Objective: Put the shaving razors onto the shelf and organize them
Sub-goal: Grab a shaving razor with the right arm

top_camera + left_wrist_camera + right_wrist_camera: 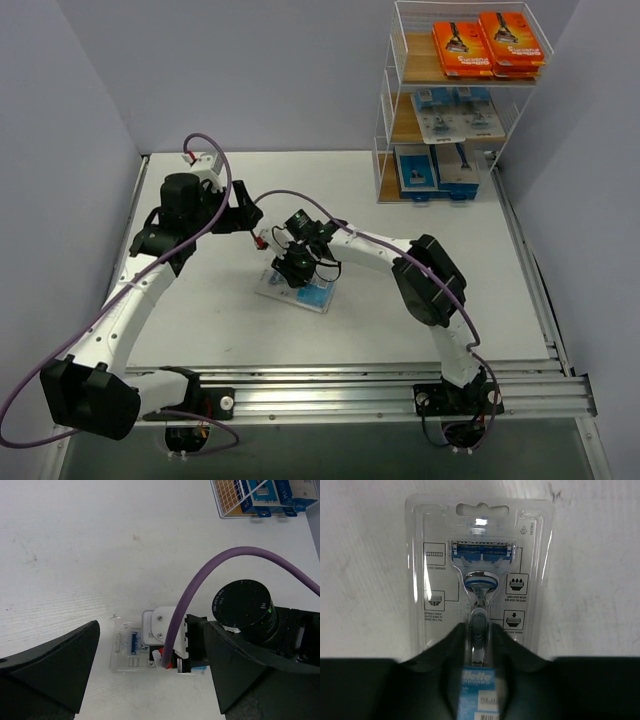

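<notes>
pickup: blister pack (pixel 479 555) (centre frame) | right gripper (pixel 479 630) partly open, around its handle ridge | left gripper (pixel 247 217) wide, empty | next: draw right gripper back, pack stays on table

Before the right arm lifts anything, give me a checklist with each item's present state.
1. The right claw straddles the lower end of the blister pack: ok.
2. Firm hold on the pack: cannot tell.
3. Pack lying flat on the table, nothing stacked on it: ok.
4. The left claw is open and empty: ok.
5. Bare wood on the top tier of the shelf, beside the orange packs: ok.
</notes>
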`<state>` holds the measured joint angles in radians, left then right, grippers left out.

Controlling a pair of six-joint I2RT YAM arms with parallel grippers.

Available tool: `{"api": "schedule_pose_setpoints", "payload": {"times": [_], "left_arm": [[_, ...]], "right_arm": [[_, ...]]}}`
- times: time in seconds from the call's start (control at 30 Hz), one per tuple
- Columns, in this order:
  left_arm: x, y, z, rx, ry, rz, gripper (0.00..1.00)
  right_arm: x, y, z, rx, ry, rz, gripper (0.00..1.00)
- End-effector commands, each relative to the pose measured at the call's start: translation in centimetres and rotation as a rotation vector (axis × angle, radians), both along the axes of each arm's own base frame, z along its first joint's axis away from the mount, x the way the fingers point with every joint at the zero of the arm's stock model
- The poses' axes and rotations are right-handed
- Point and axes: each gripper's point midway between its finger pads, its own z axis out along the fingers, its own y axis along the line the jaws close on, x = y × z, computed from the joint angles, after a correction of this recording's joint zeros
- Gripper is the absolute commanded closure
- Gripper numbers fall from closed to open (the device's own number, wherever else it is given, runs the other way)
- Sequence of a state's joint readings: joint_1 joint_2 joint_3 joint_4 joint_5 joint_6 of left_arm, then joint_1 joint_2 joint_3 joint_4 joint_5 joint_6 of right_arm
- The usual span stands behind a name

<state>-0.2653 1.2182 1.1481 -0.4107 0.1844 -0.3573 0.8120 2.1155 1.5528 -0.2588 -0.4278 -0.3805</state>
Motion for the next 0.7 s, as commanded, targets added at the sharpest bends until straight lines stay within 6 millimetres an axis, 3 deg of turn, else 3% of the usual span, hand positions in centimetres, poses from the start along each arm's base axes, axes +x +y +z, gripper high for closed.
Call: {"api": "schedule_pose_setpoints", "payload": {"times": [0.0,0.07,0.23,0.4,0.5,0.57,0.67], "left_arm": [[0.4,1.0,3.1,0.01,-0.097,0.041,0.06],[0.3,1.9,3.6,0.023,-0.12,0.083,0.06],[-0.1,3.2,4.8,0.036,-0.174,0.146,0.06],[0.2,3.1,3.9,0.051,-0.156,0.142,0.06],[0.6,2.7,3.3,0.047,-0.134,0.124,0.06],[0.7,2.3,2.8,0.042,-0.118,0.109,0.06],[0.9,1.8,2.3,0.03,-0.096,0.091,0.06]], "right_arm": [[-0.4,-3.2,1.9,-0.016,0.001,-0.015,0.67],[0.1,-2.7,3.5,0.043,-0.043,-0.042,0.52],[1.5,-2.1,7.8,0.232,-0.095,-0.192,0.46],[3.5,-2.6,11.4,0.301,-0.145,-0.392,0.44],[3.9,-3.9,11.7,0.273,-0.166,-0.583,0.44],[3.1,-5.6,11.3,0.233,-0.151,-0.716,0.44],[0.7,-6.5,11.2,0.235,-0.127,-0.798,0.44]]}}
